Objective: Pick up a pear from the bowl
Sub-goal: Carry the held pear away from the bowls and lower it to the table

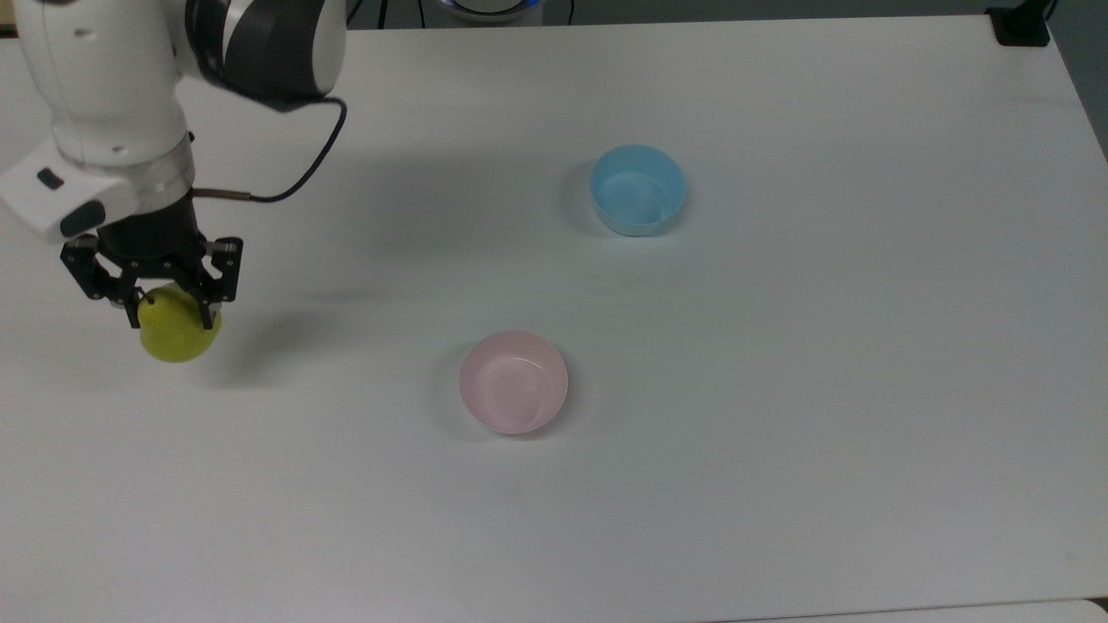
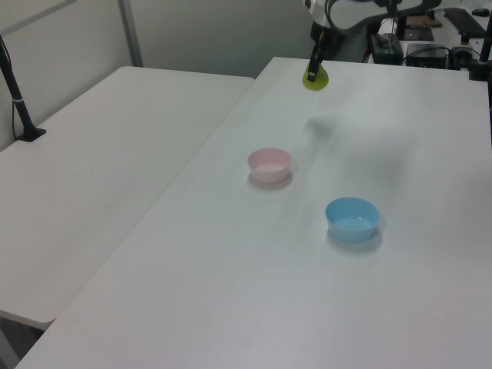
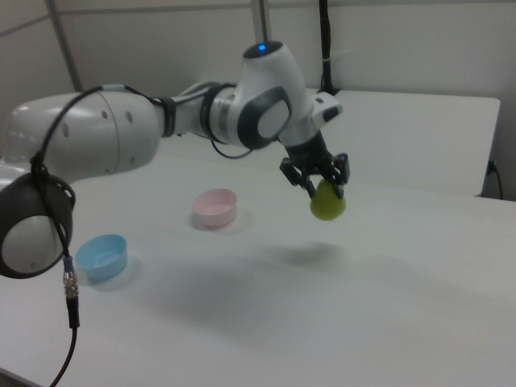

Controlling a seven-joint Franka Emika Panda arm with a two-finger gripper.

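The yellow-green pear (image 1: 178,333) hangs in the air at the top view's far left, with my gripper (image 1: 170,317) shut on its upper part. Its shadow falls on the table well below it. The left view has the pear (image 2: 316,78) at the table's far end, and the right view has the pear (image 3: 328,201) under my gripper (image 3: 324,188). The pale pink bowl (image 1: 513,382) stands empty near the table's middle, well to the right of the pear in the top view. It is also the pink bowl (image 2: 269,164) in the left view and the pink bowl (image 3: 215,206) in the right view.
A light blue bowl (image 1: 638,189) stands empty up and to the right of the pink one in the top view. A second white table (image 2: 100,169) adjoins on the left view's left. A black cable (image 1: 294,177) trails from my wrist.
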